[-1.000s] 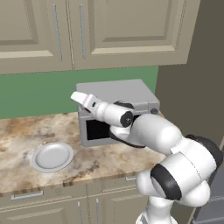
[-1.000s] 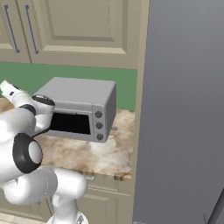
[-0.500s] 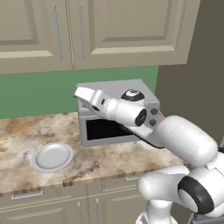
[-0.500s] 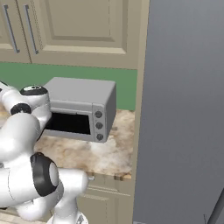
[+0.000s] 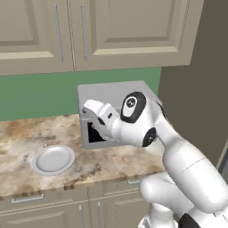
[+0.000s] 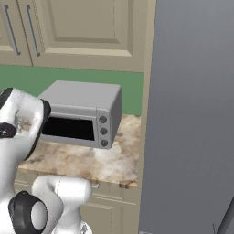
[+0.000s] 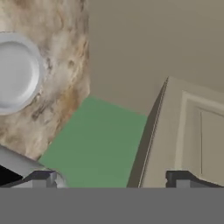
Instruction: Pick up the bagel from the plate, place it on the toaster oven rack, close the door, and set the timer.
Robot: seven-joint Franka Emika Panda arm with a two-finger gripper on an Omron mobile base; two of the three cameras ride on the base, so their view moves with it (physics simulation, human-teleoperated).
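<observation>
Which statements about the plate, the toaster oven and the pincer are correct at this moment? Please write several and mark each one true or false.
1. The plate lies on the counter, to the left of the toaster oven in the left base view. True.
2. A bagel lies on the plate. False: the plate is bare.
3. The door of the toaster oven hangs open. False: in the right base view it stands upright and shut, with its black window facing forward.
4. The pincer is open and holds nothing. True.
5. The knobs sit in a column at the right end of the oven's front. True.
</observation>
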